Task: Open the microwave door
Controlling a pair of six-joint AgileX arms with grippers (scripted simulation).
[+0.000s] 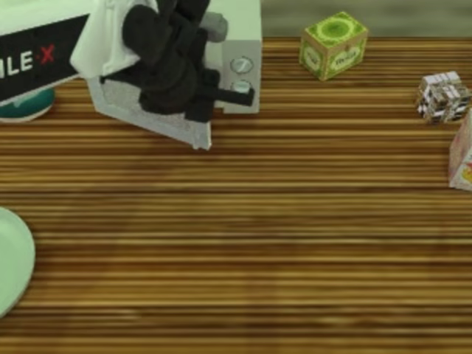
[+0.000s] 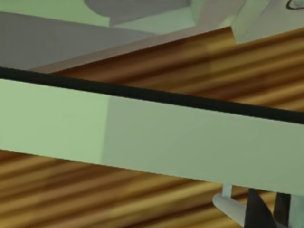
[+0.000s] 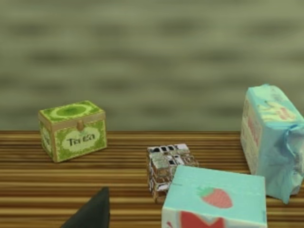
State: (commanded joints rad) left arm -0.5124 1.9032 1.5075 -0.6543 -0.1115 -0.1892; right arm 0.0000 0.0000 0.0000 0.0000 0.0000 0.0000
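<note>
Table: striped wood (image 1: 243,243), broad bare stretch in front of the oven.
Microwave (image 1: 240,29): far left, top cut off.
Microwave door (image 1: 158,122): swung partly outward.
Left gripper (image 1: 221,96): at the door's free edge; grip cannot be told.
Right arm: out of top view.
Green box (image 1: 333,44): right of centre, apart.

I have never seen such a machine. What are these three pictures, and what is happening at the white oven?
A two-armed AgileX robot works at a striped wooden table. One picture looks down from above; the other two come from cameras on the wrists. The left end effector is at the microwave, whose microwave door stands partly swung open. The right arm is outside the top view. Also on the table: a green tea box, a patterned cube, a pale plate.
</note>
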